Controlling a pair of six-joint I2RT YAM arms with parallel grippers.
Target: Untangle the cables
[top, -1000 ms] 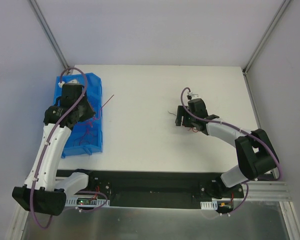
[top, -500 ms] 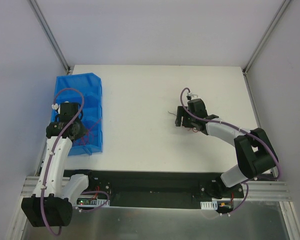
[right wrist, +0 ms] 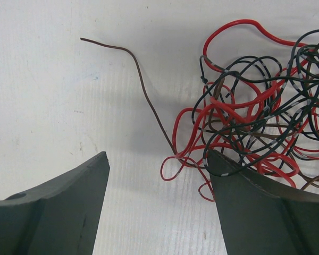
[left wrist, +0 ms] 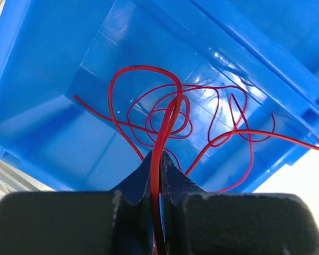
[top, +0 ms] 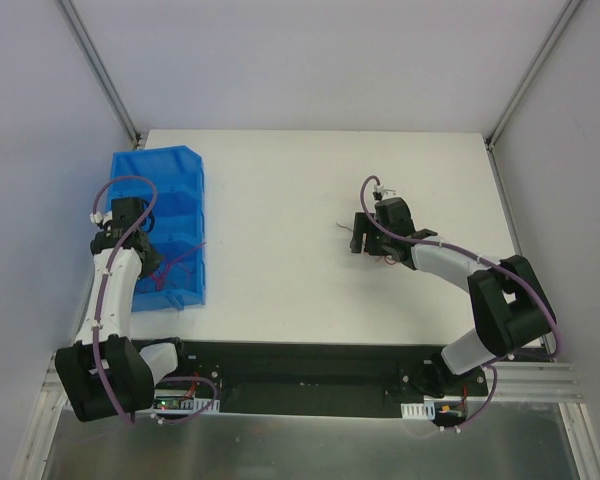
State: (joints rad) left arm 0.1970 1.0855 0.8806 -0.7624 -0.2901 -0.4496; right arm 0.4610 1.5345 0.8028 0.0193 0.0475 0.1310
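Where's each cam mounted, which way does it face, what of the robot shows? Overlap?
Top external: above and behind the bases, looking down on the table; both arms show.
Left wrist: faces into the blue bin; left pincer shut on a red wire.
Right wrist: faces down at the cable tangle on the table; right pincer open.
Shared: top and left wrist both show the blue bin.

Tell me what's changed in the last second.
The left arm drew back toward its base along the blue bin, jaws shut on a red wire, whose end no longer pokes out over the table. The right arm and the tangle by its open jaws stayed put.
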